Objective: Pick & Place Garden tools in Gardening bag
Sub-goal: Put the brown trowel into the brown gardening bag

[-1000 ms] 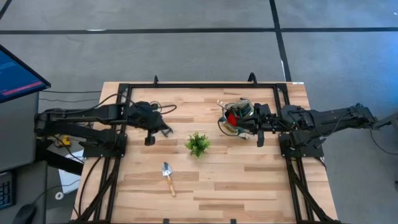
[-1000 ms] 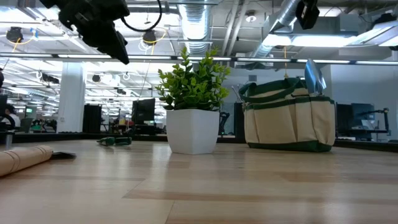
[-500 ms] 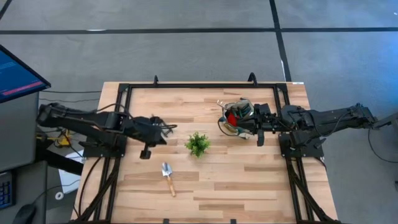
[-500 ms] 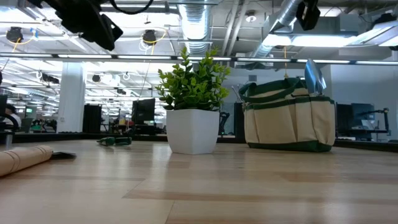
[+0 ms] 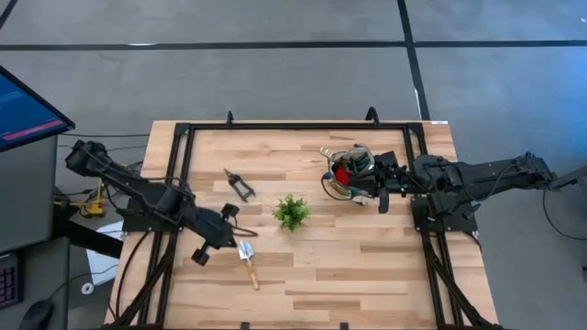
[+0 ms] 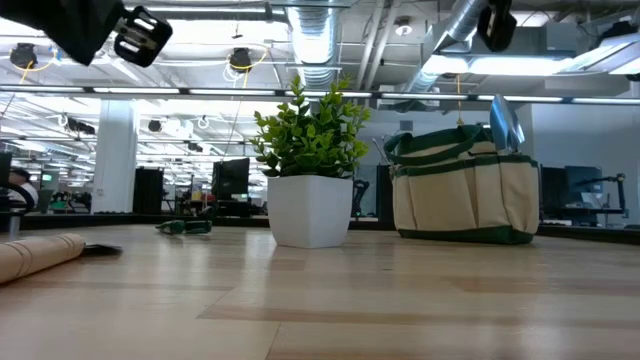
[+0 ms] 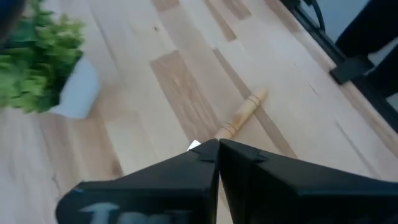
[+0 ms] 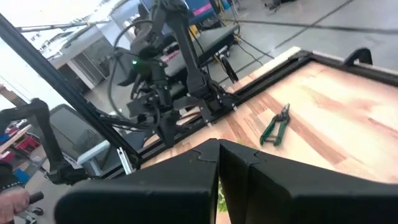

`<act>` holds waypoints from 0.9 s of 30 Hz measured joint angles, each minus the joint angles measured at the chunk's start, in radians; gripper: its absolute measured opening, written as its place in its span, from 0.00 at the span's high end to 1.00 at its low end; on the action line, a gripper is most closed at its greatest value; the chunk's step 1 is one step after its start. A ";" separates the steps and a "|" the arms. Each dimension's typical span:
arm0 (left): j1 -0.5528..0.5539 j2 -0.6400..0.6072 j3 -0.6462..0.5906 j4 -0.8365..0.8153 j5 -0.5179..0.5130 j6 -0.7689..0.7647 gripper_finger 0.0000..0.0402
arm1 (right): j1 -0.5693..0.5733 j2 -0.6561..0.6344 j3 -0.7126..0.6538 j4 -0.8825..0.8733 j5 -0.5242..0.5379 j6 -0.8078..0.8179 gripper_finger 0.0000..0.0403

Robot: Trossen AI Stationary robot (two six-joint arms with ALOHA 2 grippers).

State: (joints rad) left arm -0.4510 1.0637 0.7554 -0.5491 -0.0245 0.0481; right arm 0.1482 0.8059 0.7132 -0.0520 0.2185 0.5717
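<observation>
A wooden-handled trowel (image 5: 249,263) lies flat on the table near the front left; its handle (image 7: 243,114) shows in the left wrist view. My left gripper (image 5: 235,240) hangs shut well above the trowel's blade, slanting down, with no contact showing. Pruning shears (image 5: 240,185) lie flat farther back. The gardening bag (image 5: 351,173) stands at the back right with red gloves (image 5: 342,174) inside and a trowel blade (image 6: 505,122) sticking out of it. My right gripper (image 5: 362,181) is shut and hovers above the bag.
A small leafy plant in a white pot (image 5: 292,213) stands at the table's middle, between the trowel and the bag. A black frame (image 5: 275,126) runs around the table. Bare wood lies at the front right.
My left gripper has swung from above the shears toward the table's near edge and now hangs over the trowel's blade, slightly lower. The shears, which it covered before, now show on the table.
</observation>
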 joint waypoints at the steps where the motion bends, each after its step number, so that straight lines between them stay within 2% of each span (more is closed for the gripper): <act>1: -0.010 0.015 0.000 0.008 -0.005 0.002 1.00 | 0.000 0.003 0.000 -0.001 0.000 0.009 1.00; 5: -0.023 0.099 0.045 0.026 -0.039 0.027 1.00 | 0.000 0.026 0.000 -0.004 0.000 0.013 1.00; 14: -0.032 0.321 0.206 0.037 -0.046 0.027 1.00 | 0.020 0.053 0.000 -0.074 -0.015 0.017 1.00; 20: -0.073 0.407 0.217 0.033 -0.044 0.051 1.00 | 0.060 0.049 0.000 -0.099 -0.015 0.017 1.00; 27: -0.123 0.446 0.217 0.033 -0.042 0.054 0.97 | 0.102 0.051 0.000 -0.112 -0.015 0.064 1.00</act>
State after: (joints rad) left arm -0.5744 1.5094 0.9726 -0.5159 -0.0669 0.1019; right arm 0.2504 0.8566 0.7132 -0.1644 0.2037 0.6361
